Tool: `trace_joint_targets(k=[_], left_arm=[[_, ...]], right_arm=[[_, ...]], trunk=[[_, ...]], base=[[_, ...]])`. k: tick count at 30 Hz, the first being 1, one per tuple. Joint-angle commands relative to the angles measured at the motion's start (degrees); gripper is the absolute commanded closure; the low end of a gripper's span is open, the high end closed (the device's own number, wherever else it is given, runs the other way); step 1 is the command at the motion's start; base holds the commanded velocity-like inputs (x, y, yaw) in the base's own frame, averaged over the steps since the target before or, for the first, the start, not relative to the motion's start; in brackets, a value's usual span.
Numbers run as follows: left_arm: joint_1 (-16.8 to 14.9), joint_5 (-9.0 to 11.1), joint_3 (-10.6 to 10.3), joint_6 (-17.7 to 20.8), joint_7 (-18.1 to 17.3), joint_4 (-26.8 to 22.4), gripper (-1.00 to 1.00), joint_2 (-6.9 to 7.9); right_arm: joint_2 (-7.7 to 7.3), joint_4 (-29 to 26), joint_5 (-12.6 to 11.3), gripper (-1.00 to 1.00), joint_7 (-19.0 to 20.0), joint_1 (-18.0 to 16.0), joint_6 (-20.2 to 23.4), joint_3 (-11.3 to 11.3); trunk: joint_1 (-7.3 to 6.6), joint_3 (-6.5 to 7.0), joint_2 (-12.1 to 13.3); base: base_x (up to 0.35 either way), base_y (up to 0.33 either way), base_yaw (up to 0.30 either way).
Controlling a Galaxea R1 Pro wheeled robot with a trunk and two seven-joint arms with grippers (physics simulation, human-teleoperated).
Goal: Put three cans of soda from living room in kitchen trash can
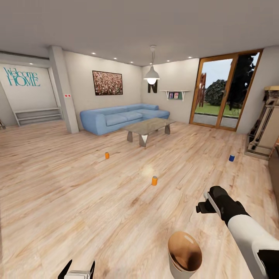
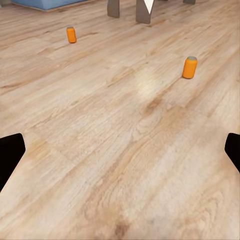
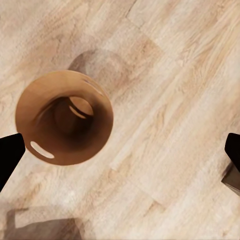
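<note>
Three cans of soda stand upright on the living room's wood floor: an orange one (image 1: 154, 180) (image 2: 189, 67) nearest, a second orange one (image 1: 107, 155) (image 2: 71, 34) farther left, and a blue one (image 1: 231, 157) far right. The trash can (image 1: 174, 266) stands on the floor just in front of me, its brown inside (image 3: 35, 115) holding nothing. My right gripper (image 1: 202, 208) (image 3: 120, 150) hovers open above and to the right of the bin. At the lower edge of the head view, my left gripper (image 1: 79, 270) (image 2: 120, 155) is open and faces the two orange cans.
A blue sofa (image 1: 124, 116) and a grey low table (image 1: 147, 128) stand beyond the cans. A glass door (image 1: 224, 93) is at the back right, a wooden rack (image 1: 267, 124) by the right wall, and a pillar (image 1: 64, 93) at the left.
</note>
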Motion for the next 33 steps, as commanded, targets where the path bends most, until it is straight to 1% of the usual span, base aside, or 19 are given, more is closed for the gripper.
trace_joint_targets(k=[1, 33], left_arm=[[0.0, 0.0, 0.0, 0.0, 0.0, 0.0, -1.0, 0.0], [0.0, 0.0, 0.0, 0.1, 0.0, 0.1, -1.0, -0.01]], right_arm=[[0.02, 0.0, 0.0, -1.0, 0.0, 0.0, 0.0, 0.0], [0.08, -0.2, 0.0, -1.0, 0.1, 0.1, -0.1, 0.0]], trunk=[[0.23, -0.18, -0.4], [7.25, -5.93, -13.2]], base=[[0.0, 0.0, 0.0], [0.0, 0.0, 0.0]])
